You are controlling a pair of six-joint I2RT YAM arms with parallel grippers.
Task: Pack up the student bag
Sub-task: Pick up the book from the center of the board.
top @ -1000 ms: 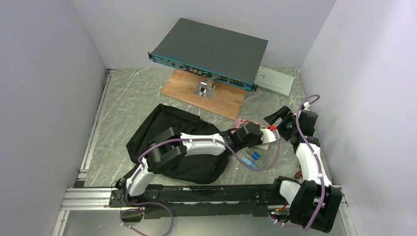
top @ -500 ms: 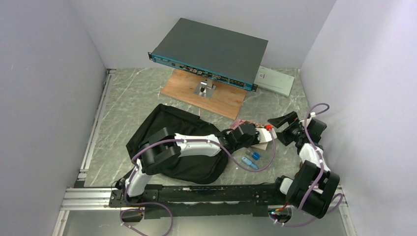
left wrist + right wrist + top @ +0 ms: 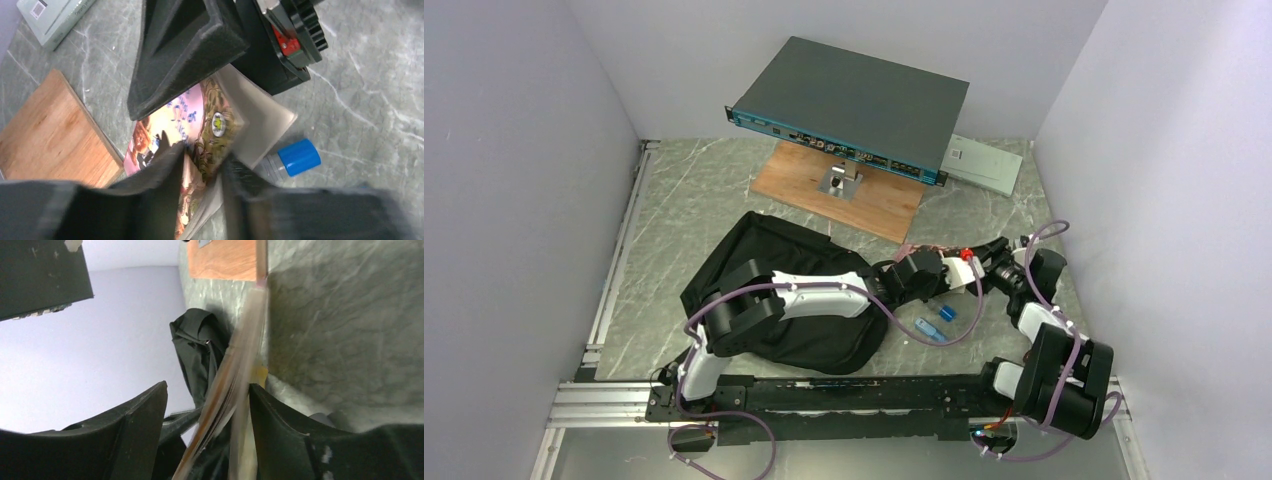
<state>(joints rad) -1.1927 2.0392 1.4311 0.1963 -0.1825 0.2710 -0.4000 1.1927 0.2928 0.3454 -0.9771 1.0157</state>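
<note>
The student bag (image 3: 769,275), a black backpack, lies flat left of centre, with my left arm stretched across it. My left gripper (image 3: 944,270) is shut on a thin booklet (image 3: 965,270) with a pink illustrated cover, just right of the bag. The left wrist view shows its jaws (image 3: 202,150) pinching the booklet (image 3: 200,115). My right gripper (image 3: 986,262) is open and meets the booklet from the right. In the right wrist view the booklet's edge (image 3: 240,355) stands between the open jaws (image 3: 207,387), close to the right finger. The bag (image 3: 200,347) shows behind it.
Two small blue-capped items (image 3: 942,313) (image 3: 929,330) lie on the table below the grippers; one (image 3: 295,157) is beside the booklet. A wooden board (image 3: 839,185) carries the teal-fronted rack device (image 3: 854,105) at the back. A grey box (image 3: 984,162) lies at the back right.
My right gripper has swung down and left to the booklet, and its open jaws now straddle the booklet's edge. My left gripper has kept hold of the booklet, shifting slightly.
</note>
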